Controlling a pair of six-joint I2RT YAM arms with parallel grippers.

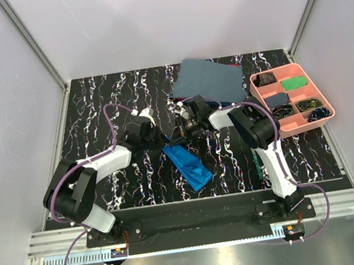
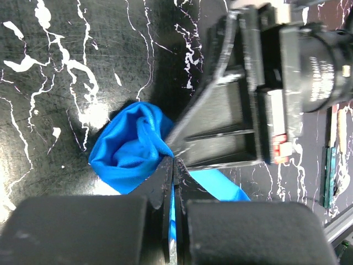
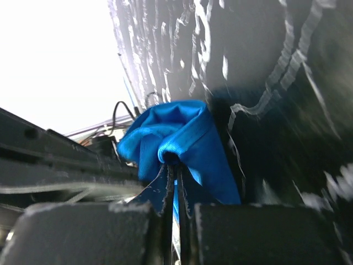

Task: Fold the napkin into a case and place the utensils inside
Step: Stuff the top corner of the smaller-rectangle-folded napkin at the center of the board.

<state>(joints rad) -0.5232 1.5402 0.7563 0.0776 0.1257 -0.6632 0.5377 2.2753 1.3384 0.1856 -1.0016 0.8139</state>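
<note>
The bright royal-blue, slightly shiny thin cloth napkin (image 1: 190, 165) lies as a narrow folded strip on the black, white-veined marbled tabletop (image 1: 94, 104) between the two arms. Its far end is bunched and drawn up where both grippers meet. The left gripper (image 2: 173, 163) has its jaws pressed together on a thin edge of that end. The right gripper (image 3: 176, 167) is likewise pinched tight on a fold of the same cloth, just beside it. The fabric looks light, limp and a little slick (it puckers into a soft pouch rather than holding a crease), so a pinch on one layer alone would probably slip or let the lower layers sag away. The surer hold is at the edge near a corner, through every layer, with the cloth kept low and taut. The long, thin utensils (image 2: 329, 171), one green-handled, lie on the table apart from the cloth, and the pink plastic compartment tray (image 1: 329, 111) sits well off to the right.
</note>
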